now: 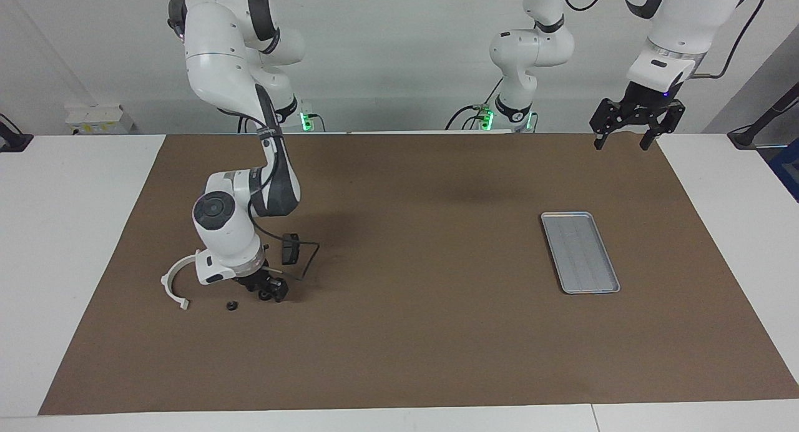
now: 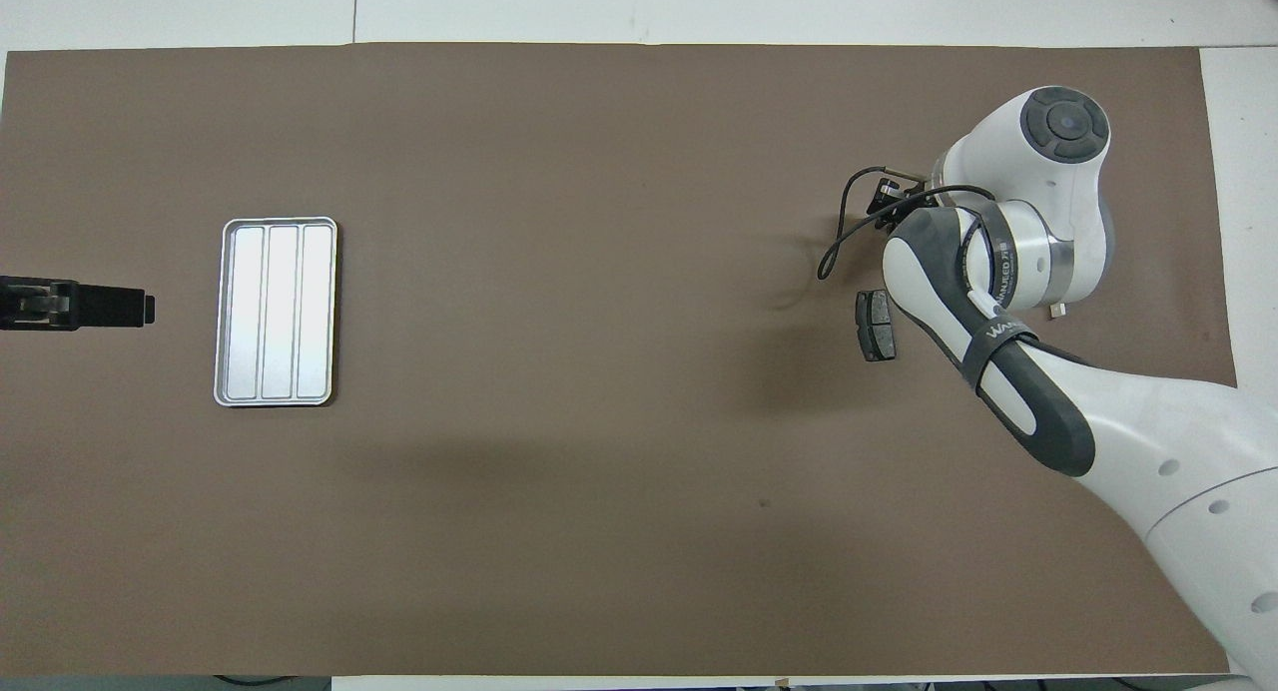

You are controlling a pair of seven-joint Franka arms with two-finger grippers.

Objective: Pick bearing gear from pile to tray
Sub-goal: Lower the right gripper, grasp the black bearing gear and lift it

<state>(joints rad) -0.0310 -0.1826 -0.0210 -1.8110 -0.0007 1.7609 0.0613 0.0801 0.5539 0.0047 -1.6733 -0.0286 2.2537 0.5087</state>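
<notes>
The pile lies toward the right arm's end of the mat. It holds a white arc bracket (image 1: 175,285), a dark brake pad (image 1: 289,249) (image 2: 877,326) and a tiny black round bearing gear (image 1: 231,306). My right gripper (image 1: 271,292) (image 2: 887,194) is down at the mat between that gear and the brake pad, and whatever lies under it is hidden. The silver ribbed tray (image 1: 580,252) (image 2: 276,312) sits empty toward the left arm's end. My left gripper (image 1: 624,140) (image 2: 148,308) waits open, high over the mat's edge beside the tray.
A black cable (image 1: 309,260) loops from the right wrist over the mat next to the brake pad. The brown mat (image 1: 412,332) covers most of the white table. The right forearm (image 2: 1008,371) covers part of the pile in the overhead view.
</notes>
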